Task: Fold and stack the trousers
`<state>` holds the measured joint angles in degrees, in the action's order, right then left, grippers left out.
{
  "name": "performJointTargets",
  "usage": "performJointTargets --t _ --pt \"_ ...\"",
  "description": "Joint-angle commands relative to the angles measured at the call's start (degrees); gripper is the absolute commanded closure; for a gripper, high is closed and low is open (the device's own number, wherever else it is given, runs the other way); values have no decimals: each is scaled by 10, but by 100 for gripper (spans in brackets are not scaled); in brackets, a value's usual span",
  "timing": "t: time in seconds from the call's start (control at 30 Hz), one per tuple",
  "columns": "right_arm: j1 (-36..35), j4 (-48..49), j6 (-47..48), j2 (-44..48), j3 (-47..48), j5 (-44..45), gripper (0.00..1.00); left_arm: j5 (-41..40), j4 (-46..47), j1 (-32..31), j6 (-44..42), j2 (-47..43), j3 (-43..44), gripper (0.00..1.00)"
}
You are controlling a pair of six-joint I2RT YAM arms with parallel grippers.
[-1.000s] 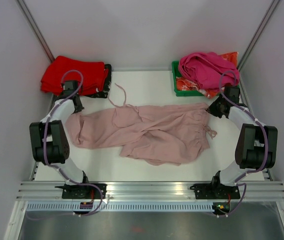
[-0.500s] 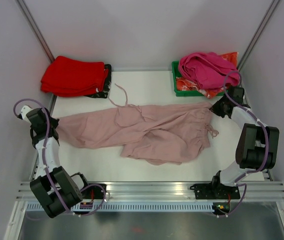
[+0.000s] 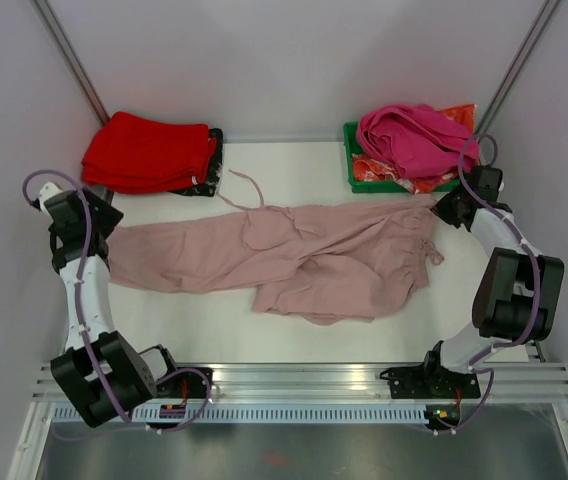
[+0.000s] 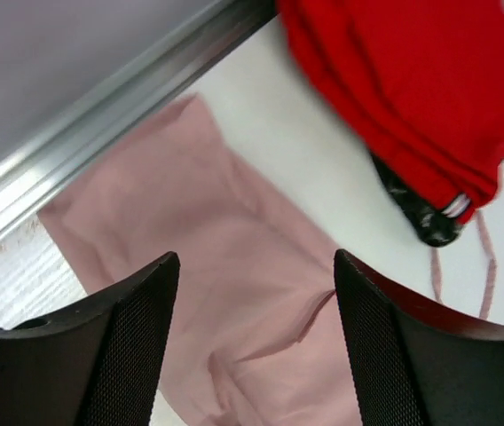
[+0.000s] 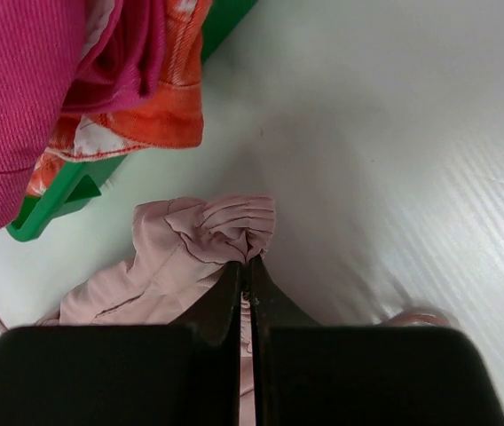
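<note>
The trousers (image 3: 294, 260) are seen spread, rumpled, across the middle of the top view. A bunched edge of their pink fabric is pinched by the right gripper (image 5: 246, 266), fingers pressed together (just below the green bin (image 5: 52, 206)). The left gripper (image 4: 256, 266) is held spread above the trousers' left end, nothing between its fingers; red folded garments (image 4: 394, 80) lie at the upper left.

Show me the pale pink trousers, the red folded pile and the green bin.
trousers (image 3: 294, 255): top view, middle of the fabric.
red folded pile (image 3: 149, 150): top view, its upper face.
green bin (image 3: 350, 158): top view, left wall.
</note>
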<state>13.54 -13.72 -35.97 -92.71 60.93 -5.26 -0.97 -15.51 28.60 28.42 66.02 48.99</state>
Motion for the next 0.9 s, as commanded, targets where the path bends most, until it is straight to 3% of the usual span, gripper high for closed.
performJointTargets --t 0.0,0.13,0.27,0.6,0.77,0.87 --pt "29 1 8 32 23 24 100 -45 -48 -49 -68 0 113 24" --pt "51 4 -1 43 20 10 100 -18 -47 -134 -117 30 136 23" --pt "64 -4 -5 46 17 11 100 -11 -62 -191 -75 113 137 24" --pt "69 -6 5 64 0 -4 100 -116 -73 -193 -77 311 186 23" --pt "69 -1 -1 58 -9 -10 100 -121 -102 -183 -123 389 237 24" --pt "69 -2 0 55 -10 -9 100 -96 -63 -177 -123 397 204 28"
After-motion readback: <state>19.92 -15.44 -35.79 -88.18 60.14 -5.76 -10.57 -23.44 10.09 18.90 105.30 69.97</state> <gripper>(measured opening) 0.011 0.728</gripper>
